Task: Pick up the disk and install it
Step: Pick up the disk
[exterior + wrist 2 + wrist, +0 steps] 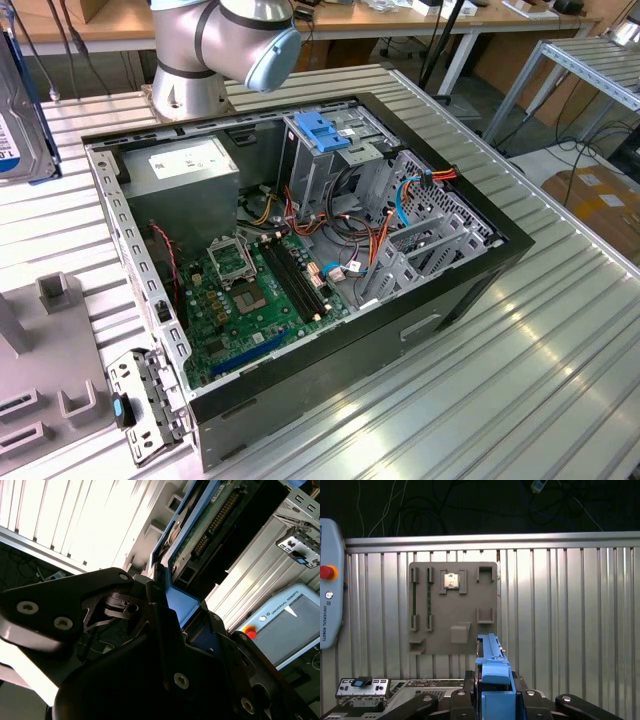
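While the disk [14, 105] is clamped edge-on in the tool [492, 692], which is closed onto it, and held well clear of the computer case [330, 360], it should be carried square so that slipping is avoided.

You've got an open computer case [330, 380] lying on the ribbed metal table [520, 380]. Inside it, a green motherboard [250, 300] sits low at the near side, a grey power supply [185, 180] with a white sticker is in the far corner toward the exterior view's left, and a metal drive cage with a light-blue latch [322, 130] stands beside it. Orange, red and blue cables [375, 245] run between cage and board. On the exterior view's left a grey fixture plate [55, 370] lies on the table, a small chip [451, 580] seated in one pocket, and a perforated metal bracket [140, 405] lies near it. A teach pendant [330, 605] rests on the table edge. A cardboard box [600, 200] sits on the floor, far right in the exterior view.
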### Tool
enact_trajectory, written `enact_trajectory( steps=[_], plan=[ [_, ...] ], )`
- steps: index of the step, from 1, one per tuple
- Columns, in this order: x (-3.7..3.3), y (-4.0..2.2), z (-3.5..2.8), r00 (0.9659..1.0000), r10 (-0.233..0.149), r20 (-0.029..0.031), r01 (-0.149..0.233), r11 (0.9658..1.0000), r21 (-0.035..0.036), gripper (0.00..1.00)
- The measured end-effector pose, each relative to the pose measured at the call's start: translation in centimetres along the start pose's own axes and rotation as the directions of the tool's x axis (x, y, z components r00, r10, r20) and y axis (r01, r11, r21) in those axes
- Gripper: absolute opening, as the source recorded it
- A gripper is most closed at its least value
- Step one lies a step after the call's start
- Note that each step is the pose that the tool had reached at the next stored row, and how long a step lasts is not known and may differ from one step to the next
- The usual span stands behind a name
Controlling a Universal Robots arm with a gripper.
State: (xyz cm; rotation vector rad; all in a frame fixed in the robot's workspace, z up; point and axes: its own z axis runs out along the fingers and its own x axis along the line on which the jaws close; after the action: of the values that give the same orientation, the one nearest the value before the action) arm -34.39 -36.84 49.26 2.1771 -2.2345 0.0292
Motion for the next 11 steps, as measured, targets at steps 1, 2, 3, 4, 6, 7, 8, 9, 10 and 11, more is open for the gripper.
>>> enact_trajectory(
  steps=[1, 2, 3, 4, 6, 7, 8, 9, 10, 11],
  plan=[
    [0.00, -0.04, 0.00, 1.0000, 0.000, 0.0000, 0.000, 1.0000, -0.0001, 0.37],
    [0.00, -0.07, 0.00, 1.0000, 0.000, 0.0000, 0.000, 1.0000, -0.0001, 0.37],
    [0.00, -0.15, 0.00, 1.0000, 0.000, 0.0000, 0.000, 1.0000, -0.0001, 0.37],
    [0.00, -0.19, 0.00, 1.0000, 0.000, 0.0000, 0.000, 1.0000, 0.0000, 0.37],
    [-0.01, -0.33, 0.00, 1.0000, 0.000, 0.0000, 0.000, 1.0000, 0.0000, 0.37],
    [-0.01, -0.38, 0.00, 1.0000, 0.000, 0.0000, 0.000, 1.0000, 0.0000, 0.37],
    [-0.01, -0.44, 0.00, 1.0000, 0.000, 0.0000, 0.000, 1.0000, 0.0000, 0.37],
    [-0.01, -0.48, 0.00, 1.0000, 0.000, 0.0000, 0.000, 1.0000, 0.0000, 0.37],
    [-0.01, -0.52, 0.00, 1.0000, 0.000, 0.0000, 0.000, 1.0000, 0.0000, 0.37],
    [-0.01, -0.57, 0.00, 1.0000, 0.000, 0.0000, 0.000, 1.0000, 0.0000, 0.37]
  ],
)
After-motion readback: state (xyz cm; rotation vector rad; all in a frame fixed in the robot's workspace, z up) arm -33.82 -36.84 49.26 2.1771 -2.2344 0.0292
